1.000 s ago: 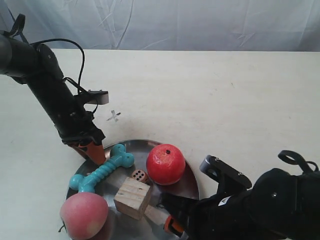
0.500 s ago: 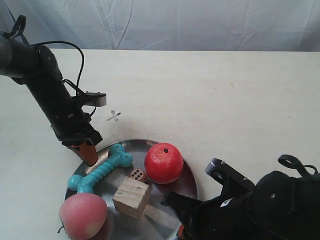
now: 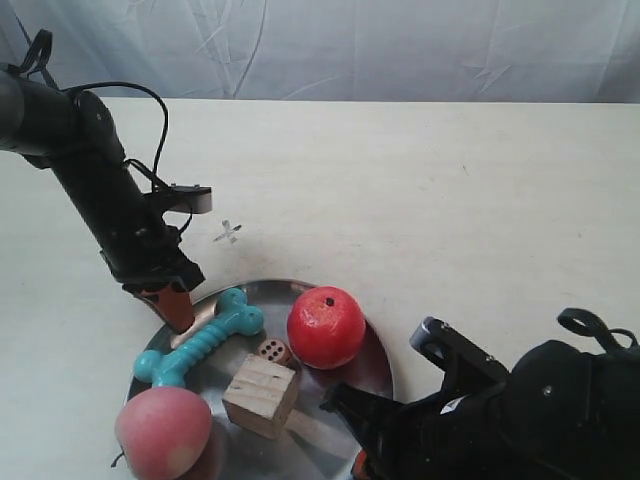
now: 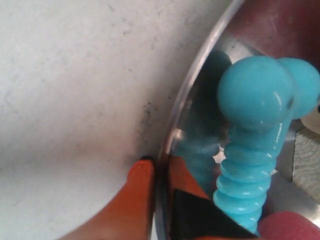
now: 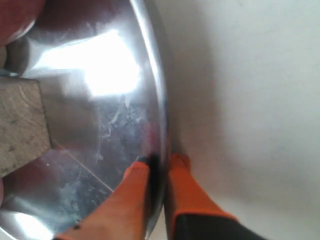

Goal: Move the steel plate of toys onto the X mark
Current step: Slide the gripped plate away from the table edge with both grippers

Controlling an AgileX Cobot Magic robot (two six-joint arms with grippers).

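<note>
We are pinching the steel plate [image 4: 199, 77]: rim between left gripper [image 4: 157, 167] jaws at ten o'clock, right gripper [image 5: 158, 163] jaws at four.

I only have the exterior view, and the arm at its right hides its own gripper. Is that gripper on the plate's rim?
Observer: Yes. The right wrist view shows the right gripper pinching the rim of the steel plate, one orange finger inside, one outside.
Operator: And the left?
Observer: The left gripper clamps the rim likewise, beside a knobbed end of the teal bone.
Operator: Any toy touching the right fingers?
Observer: No, the wooden cube sits apart from them.
</note>
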